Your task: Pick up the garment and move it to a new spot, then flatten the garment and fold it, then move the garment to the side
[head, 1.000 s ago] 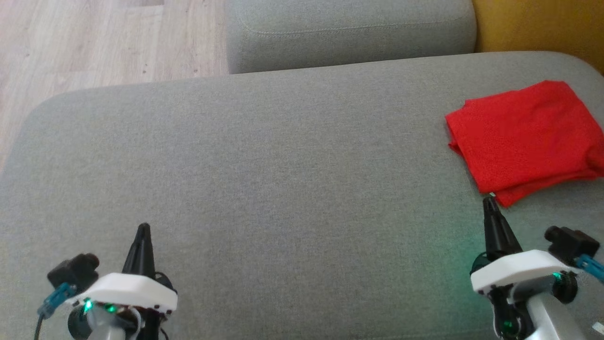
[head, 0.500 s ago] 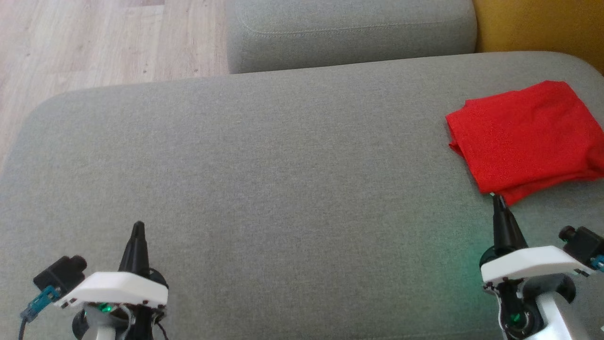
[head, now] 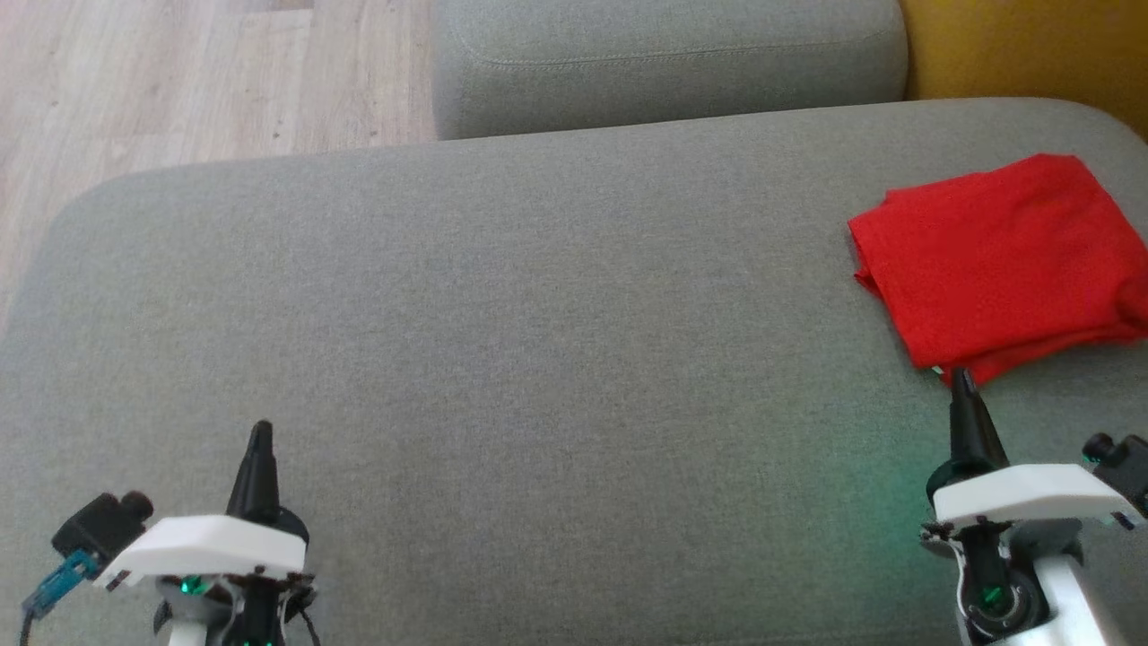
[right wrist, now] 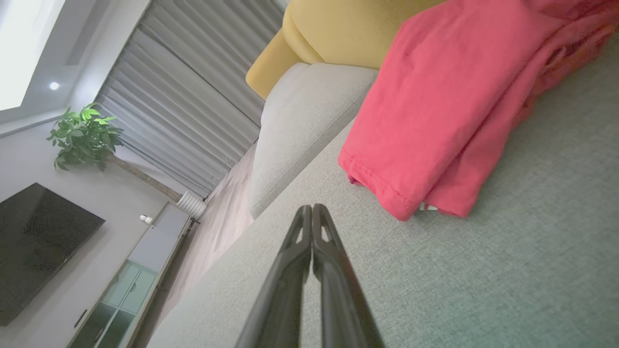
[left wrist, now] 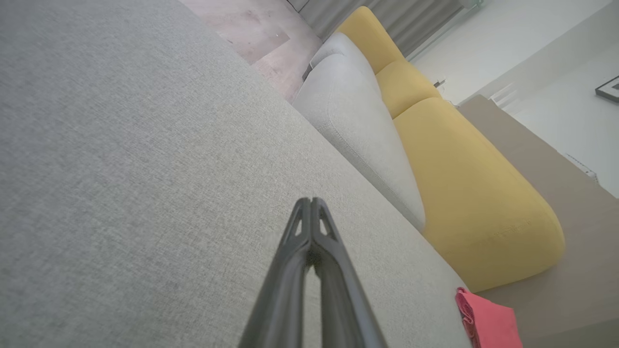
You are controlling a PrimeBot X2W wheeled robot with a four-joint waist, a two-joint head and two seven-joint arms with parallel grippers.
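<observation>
Folded garment point(head: 1000, 260) lies at the right of the sofa point(head: 538, 359), seemingly set aside as finished; left hand point(head: 261, 431) and right hand point(head: 961, 379), clenched empty, hover clear of it.

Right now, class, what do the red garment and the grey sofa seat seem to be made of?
Red garment: probably thin cotton-like cloth, matte; it shows a stitched hem and limp folds. Grey sofa seat: woven upholstery fabric, matte; a fine flecked weave shows.
</observation>
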